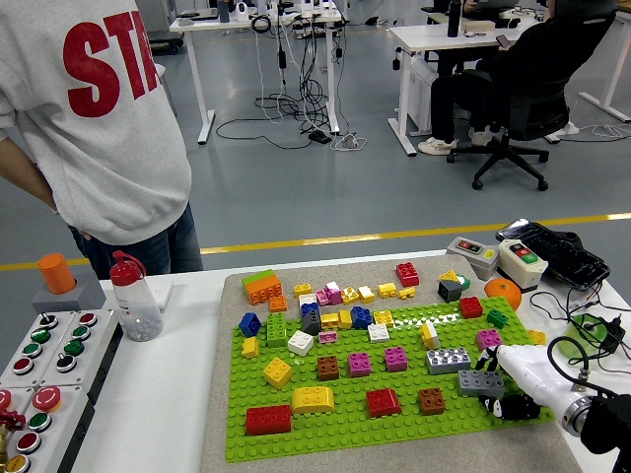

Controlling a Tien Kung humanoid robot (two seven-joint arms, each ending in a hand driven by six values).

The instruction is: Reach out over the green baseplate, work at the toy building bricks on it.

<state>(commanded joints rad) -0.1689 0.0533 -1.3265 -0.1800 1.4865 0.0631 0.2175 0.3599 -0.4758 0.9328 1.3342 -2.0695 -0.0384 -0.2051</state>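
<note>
Open lab floor behind, desks and cables, and a person (104, 128) in a grey sweatshirt standing at the far left of the white table (148, 394), hands off it. Your landmark is the green baseplate (345, 419), lying on a grey mat (222, 394) mid-table and crowded with bricks. Your right hand (513, 379) is at the baseplate's right edge, white fingers (505, 357) clamped on a grey brick (480, 383), dark thumb tucked below it. Left hand isn't showing.

Watch this grip: it looks shallow, so I'd say a tilt could let the grey brick slip or seat crooked on the studs. A second grey brick (448, 361) sits just inboard on the baseplate, a brown brick (431, 400) near it and a magenta one (488, 338) just beyond your fingers. Swing wide and you knock them loose. Push hard and the baseplate may skid on the mat. A cable (572, 360) lies right of the baseplate, near your wrist; it could snag.
</note>
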